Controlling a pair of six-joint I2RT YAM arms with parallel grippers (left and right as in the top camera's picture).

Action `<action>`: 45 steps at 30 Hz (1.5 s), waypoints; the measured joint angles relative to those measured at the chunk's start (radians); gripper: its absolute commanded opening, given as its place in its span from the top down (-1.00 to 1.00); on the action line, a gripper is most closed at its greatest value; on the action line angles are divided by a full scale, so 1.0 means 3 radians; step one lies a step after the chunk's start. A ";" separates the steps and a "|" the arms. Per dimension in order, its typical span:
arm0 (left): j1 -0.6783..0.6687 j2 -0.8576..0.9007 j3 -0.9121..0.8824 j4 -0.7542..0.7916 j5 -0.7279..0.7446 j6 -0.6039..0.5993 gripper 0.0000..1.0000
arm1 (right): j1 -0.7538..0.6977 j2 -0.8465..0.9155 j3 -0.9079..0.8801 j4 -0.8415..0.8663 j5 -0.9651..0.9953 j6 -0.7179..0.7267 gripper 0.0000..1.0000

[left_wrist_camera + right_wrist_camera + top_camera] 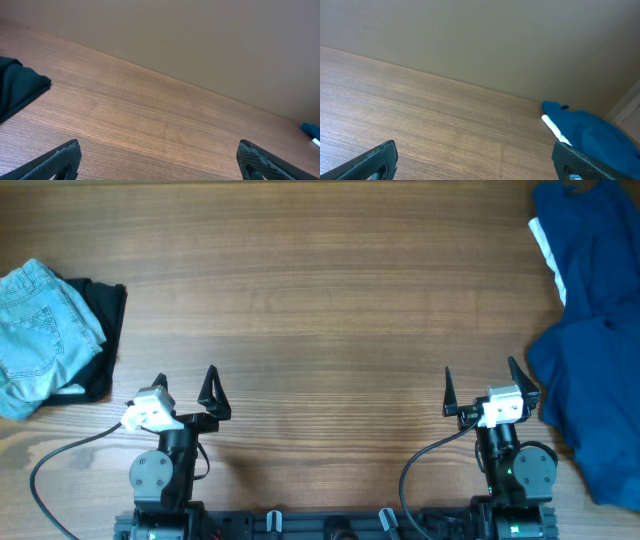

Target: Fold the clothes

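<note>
Left gripper (pixel 187 388) and right gripper (pixel 480 385): both with jaws spread wide, grasping nothing, near the front edge of the wooden table (pixel 320 310). Deep-blue shirt (pixel 595 340) heaped at far right, white piece (pixel 548 246) showing at its edge. Light-blue denim (pixel 35 330) lies on black garment (pixel 105 320) at far left.

A broad brown wood-grain table (pixel 320 300) stretches out in front of me, its grain running side to side, with a faint pale sheen across the middle under soft, even light. Along its far edge a plain matte grey-beige wall (pixel 200 35) meets the tabletop in a straight line. Shadows are faint and diffuse.
</note>
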 measured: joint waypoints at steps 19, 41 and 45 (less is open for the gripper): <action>0.0000 0.0000 0.0000 0.0000 0.0000 0.0000 -1.00 | 0.0000 0.0000 0.0000 0.0001 0.0000 0.0000 -1.00; 0.0000 0.0000 0.0000 0.0051 0.0000 0.0000 -1.00 | 0.0000 0.0141 0.0041 -0.0146 0.0027 0.0458 -0.99; 0.0000 0.0000 0.0000 0.0057 0.0000 0.0000 -1.00 | 0.0000 0.0408 0.0181 -0.0173 0.0029 0.0501 -0.99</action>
